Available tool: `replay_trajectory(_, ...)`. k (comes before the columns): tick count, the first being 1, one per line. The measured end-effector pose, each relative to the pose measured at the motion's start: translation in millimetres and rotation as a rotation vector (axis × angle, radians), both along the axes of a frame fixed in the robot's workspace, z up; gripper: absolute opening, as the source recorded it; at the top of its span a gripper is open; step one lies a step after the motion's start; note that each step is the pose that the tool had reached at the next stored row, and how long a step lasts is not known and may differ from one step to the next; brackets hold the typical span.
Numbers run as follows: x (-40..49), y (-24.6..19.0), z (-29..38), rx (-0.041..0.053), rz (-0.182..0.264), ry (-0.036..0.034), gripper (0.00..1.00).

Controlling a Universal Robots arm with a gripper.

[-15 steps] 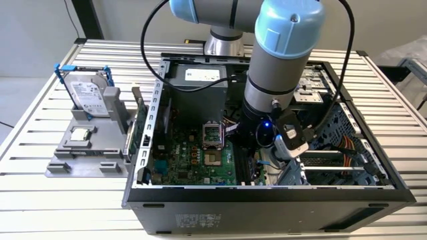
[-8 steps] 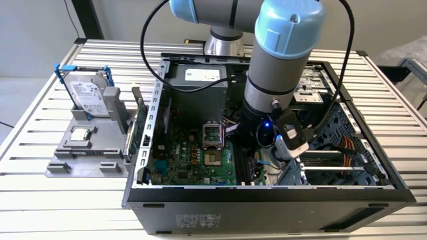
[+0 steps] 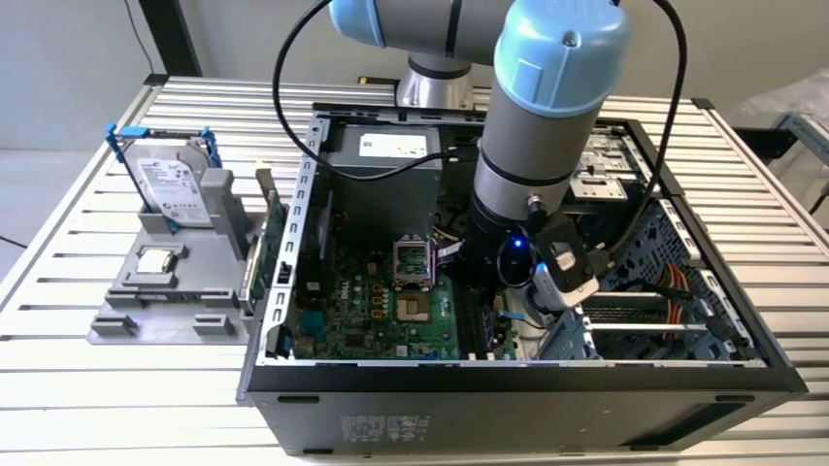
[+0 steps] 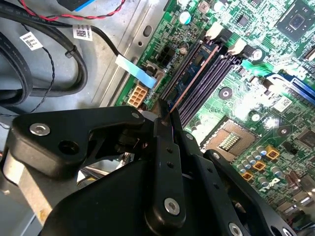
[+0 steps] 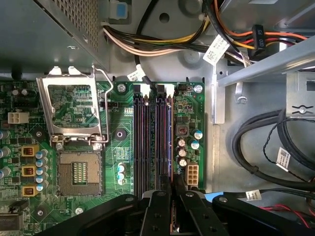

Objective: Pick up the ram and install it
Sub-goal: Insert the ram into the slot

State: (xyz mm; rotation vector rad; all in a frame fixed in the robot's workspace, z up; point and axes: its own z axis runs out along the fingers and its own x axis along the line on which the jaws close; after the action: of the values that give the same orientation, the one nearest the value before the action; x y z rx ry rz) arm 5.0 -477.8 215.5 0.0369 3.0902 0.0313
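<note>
In the exterior view, frame centre, the gripper [image 3: 499, 277] is down inside the case [image 3: 518, 374] over the board [image 3: 376, 316]. In the second wrist view the ram [image 4: 193, 78] runs edge-on from the closed fingers [image 4: 165, 123] toward upper right, along the slots [image 4: 209, 81]. In the first wrist view, the slots [image 5: 152, 140] run vertically, straight above the gripper [image 5: 172, 189]; an open socket [image 5: 78, 172] is at left.

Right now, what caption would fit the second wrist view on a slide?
The black pincer holds the thin ram edge-on in a memory slot on the green motherboard.
</note>
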Motion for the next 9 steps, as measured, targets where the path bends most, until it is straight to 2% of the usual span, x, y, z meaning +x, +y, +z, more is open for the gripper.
replay_trajectory(9,-0.3,0.0,0.0,0.0000,0.000,0.0000,0.00)
